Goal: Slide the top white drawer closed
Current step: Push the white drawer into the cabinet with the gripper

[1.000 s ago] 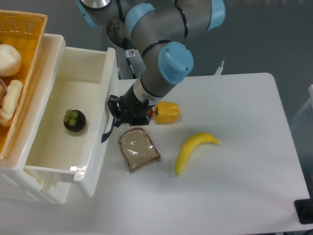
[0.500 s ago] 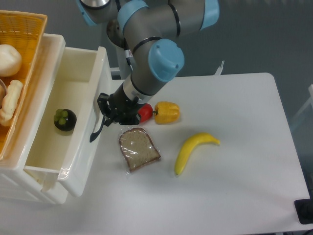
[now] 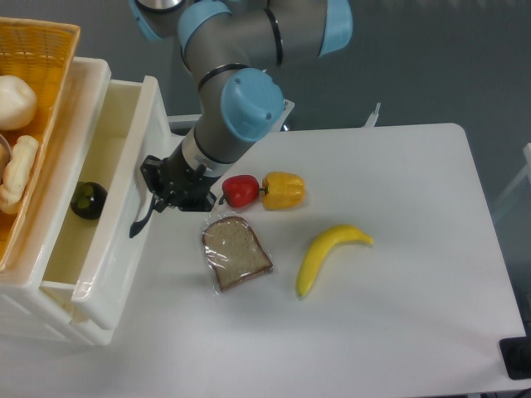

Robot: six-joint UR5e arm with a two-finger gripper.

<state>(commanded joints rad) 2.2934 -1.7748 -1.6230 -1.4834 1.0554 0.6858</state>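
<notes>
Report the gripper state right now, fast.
Gripper: at the front of the top white drawer, by its black handle; nearly shut.

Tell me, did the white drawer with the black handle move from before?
Yes. The top white drawer slid left into the cabinet, away from the bread slice, which stayed put. The claw is at its handle.

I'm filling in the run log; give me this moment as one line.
phase: pushing | gripper: at the black handle | top white drawer: partly open | inside: dark round fruit
</notes>
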